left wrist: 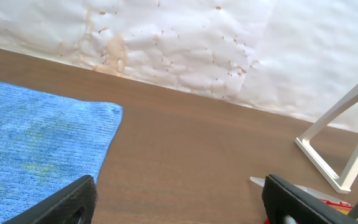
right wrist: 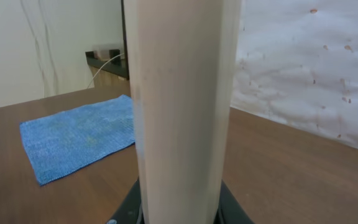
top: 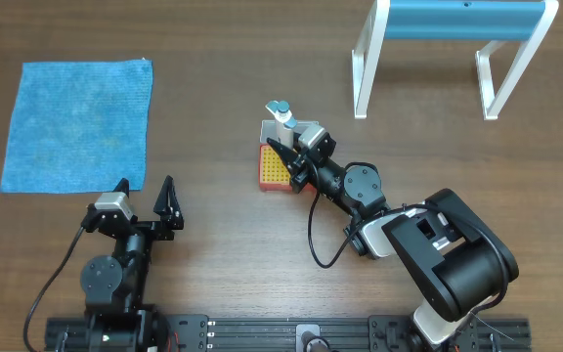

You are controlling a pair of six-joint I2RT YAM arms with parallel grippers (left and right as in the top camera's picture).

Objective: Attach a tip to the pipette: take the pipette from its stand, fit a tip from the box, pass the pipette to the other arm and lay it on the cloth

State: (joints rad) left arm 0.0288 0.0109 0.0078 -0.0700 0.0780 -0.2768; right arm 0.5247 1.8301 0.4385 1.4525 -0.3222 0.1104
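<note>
— Where is the pipette [top: 282, 115]?
— At the middle of the table [top: 223, 274], clamped upright in the right hand [top: 289, 156] beside the red tip box [top: 273, 171].
— And the left hand [top: 146, 192]?
— Spread open by the blue cloth [top: 76, 125], near its own base and well apart from the pipette. The stand [top: 457, 20] sits at the table's far right.

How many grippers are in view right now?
2. The left gripper, open, sits beside the blue cloth; the right gripper holds the pipette by the tip box.
</note>
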